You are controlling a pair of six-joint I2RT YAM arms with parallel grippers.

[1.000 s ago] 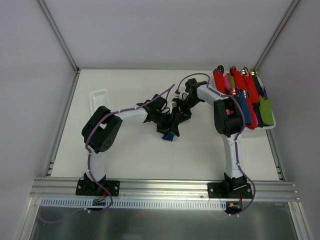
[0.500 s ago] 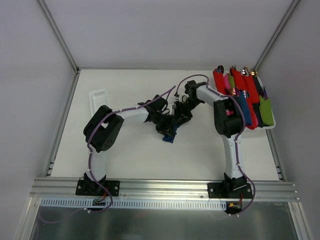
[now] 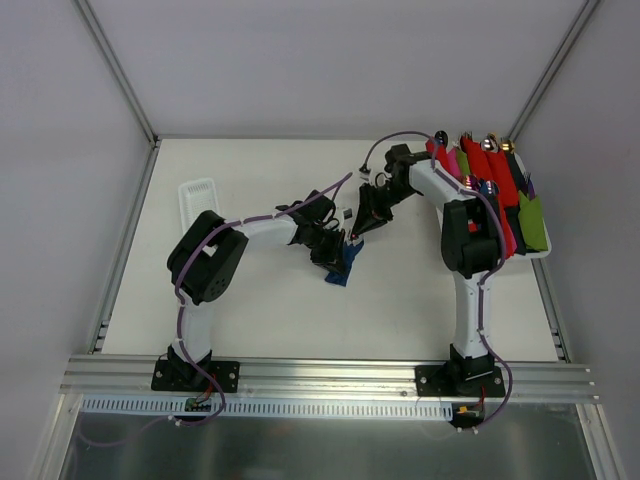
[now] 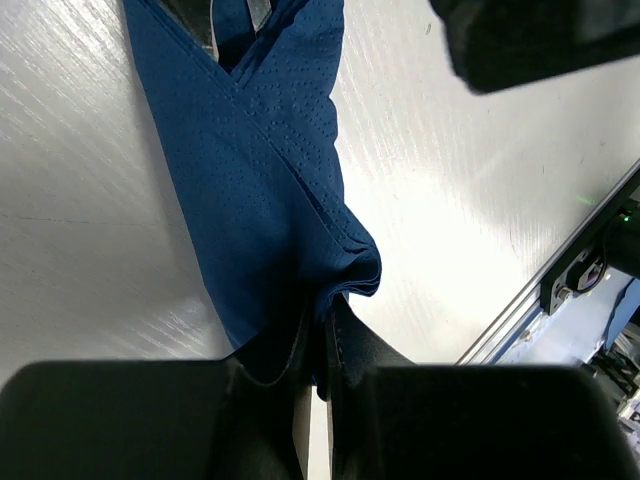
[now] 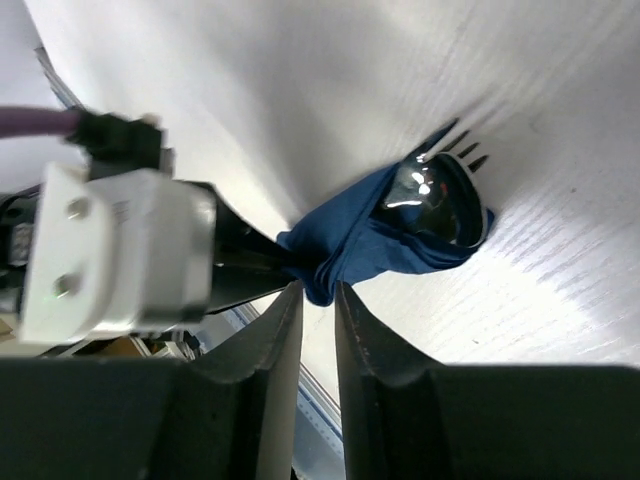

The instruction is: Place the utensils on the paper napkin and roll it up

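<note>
One white basket [image 3: 197, 195], far left. One left gripper [image 4: 318, 350], clamped on the tail of one paper napkin [image 4: 255, 170], which lies mid-table, loosely wrapped. Utensils inside, two: one spoon [image 5: 440, 200], one fork [image 5: 462, 150], heads protruding. One right gripper [image 5: 318, 300], jaws narrowed to a slit at the napkin's end; whether it is pinching, we cannot tell. We judge the roll needs a firm tail pinch and tight, even turns. One tray [image 3: 535, 255], far right; coloured rolls [image 3: 478, 160] overlap, uncounted.

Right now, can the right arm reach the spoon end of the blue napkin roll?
Probably yes. The spoon and fork tines poke from the free end of the napkin with bare table around; the left gripper pinches the other end, and the right gripper hangs nearby.
</note>
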